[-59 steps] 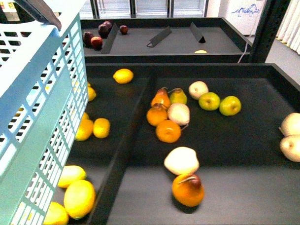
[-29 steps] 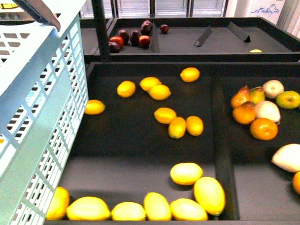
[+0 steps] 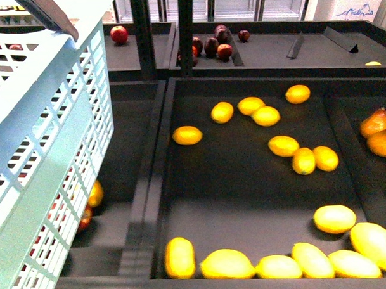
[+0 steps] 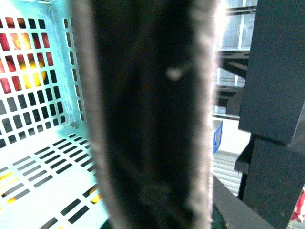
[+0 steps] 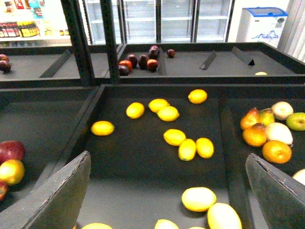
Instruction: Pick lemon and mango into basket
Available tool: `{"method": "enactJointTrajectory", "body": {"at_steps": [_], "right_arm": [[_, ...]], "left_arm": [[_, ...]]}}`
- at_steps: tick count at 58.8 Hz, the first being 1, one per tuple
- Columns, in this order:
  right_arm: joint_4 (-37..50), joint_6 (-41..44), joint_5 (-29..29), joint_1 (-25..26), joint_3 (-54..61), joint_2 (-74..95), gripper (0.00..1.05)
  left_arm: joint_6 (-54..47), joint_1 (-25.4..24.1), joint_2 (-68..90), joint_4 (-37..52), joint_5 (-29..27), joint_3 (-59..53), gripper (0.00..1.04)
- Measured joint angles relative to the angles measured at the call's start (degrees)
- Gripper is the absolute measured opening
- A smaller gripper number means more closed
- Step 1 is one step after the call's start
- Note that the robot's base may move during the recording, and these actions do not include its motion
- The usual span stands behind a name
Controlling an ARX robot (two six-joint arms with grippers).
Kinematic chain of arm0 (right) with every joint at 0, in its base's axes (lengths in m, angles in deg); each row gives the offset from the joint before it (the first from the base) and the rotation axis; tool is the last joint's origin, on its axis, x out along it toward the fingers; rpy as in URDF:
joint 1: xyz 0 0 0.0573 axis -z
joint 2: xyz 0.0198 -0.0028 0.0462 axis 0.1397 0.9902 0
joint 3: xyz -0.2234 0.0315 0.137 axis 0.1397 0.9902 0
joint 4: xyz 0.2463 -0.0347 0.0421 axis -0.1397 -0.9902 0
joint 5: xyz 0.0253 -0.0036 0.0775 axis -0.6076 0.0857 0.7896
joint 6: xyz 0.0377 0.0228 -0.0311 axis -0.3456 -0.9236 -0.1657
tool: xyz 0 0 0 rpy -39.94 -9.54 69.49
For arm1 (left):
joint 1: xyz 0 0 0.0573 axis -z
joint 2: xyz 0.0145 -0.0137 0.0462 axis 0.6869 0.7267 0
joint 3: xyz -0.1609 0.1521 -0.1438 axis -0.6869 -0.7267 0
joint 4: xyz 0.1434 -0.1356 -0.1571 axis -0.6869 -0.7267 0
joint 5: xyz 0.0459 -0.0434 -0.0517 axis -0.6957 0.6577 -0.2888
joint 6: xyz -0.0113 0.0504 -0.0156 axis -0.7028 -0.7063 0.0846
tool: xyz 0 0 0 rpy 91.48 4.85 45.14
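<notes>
1. Since the frame half a second back, the front view has swung left. The yellow fruit now sits further right in frame, the pale and green fruit have left it, and a further compartment shows at left.
2. Far left: one basket [image 3: 54,156] of pale aqua plastic with slotted walls, close to the camera. One brown handle [image 3: 49,15] shows at its top edge.
3. Seen past its slots, in the left compartment [image 3: 128,185]: one orange-yellow fruit [image 3: 94,193] and one red fruit [image 3: 86,218].
4. Middle tray [image 3: 245,193], matte black with raised rims: we count eight lemons [image 3: 284,145]. They are small, bright yellow and oval, scattered over the far half. Three at the right lie bunched.
5. Near rim of the same tray: seven mangoes [image 3: 227,264], longer, smooth and yellow. Six lie in a row, and one [image 3: 335,218] lies just behind it. All the fruit in this tray is well apart from the basket.
6. Right edge: two orange fruits [image 3: 383,142], cut by the frame.
7. Rear shelf: one red apple [image 3: 119,34] alone, plus a dark red cluster [image 3: 210,47] whose count is uncertain.
8. Left gripper: we cannot tell the jaw state. A dark blurred bar [image 4: 147,119] fills the middle of the left wrist view.
9. Right gripper [image 5: 167,157]: two dark grey fingers [image 5: 62,191] spread wide, holding nothing, above the tray.
</notes>
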Motion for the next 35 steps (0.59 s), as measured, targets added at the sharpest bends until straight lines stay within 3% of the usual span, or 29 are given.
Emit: {"method": "enactJointTrajectory", "body": {"at_steps": [35], "right_arm": [[0.0, 0.0, 0.4, 0.0, 0.0, 0.0, 0.96]], "left_arm": [[-1.0, -0.5, -0.1, 0.0, -1.4, 0.0, 0.05]]}}
